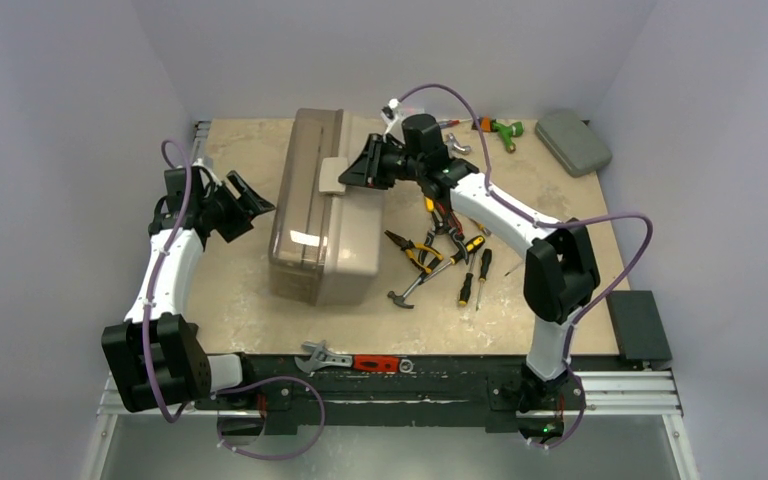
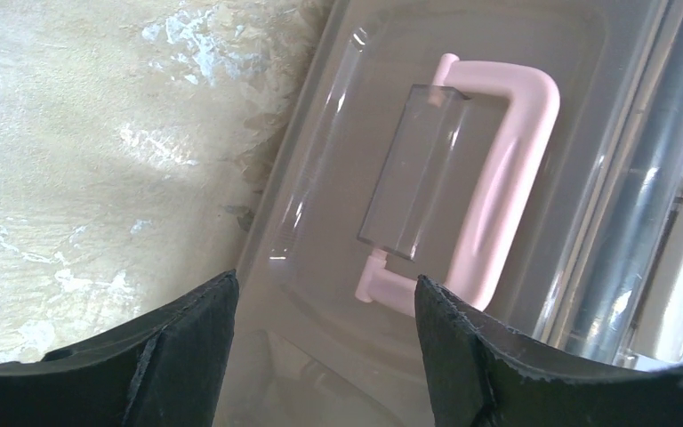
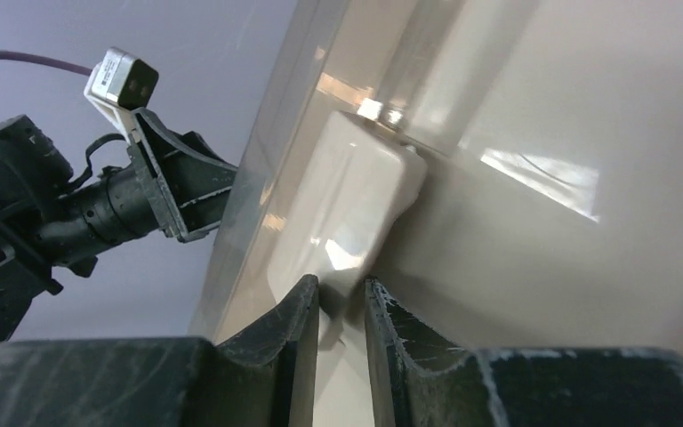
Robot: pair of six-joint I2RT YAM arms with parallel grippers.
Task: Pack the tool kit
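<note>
My right hand [image 3: 338,307] touches the pale latch [image 3: 347,205] of the toolbox [image 1: 325,215] in the middle of the desk [image 1: 240,310], my left hand [image 2: 325,356] hangs spread at its left side, and the box looks stiff, slick and bulky, so I'd lift by the pink handle [image 2: 507,178].

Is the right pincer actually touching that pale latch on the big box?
Touching. The right wrist view shows the right pincer nearly shut, the left finger's tip against the latch's edge.
</note>
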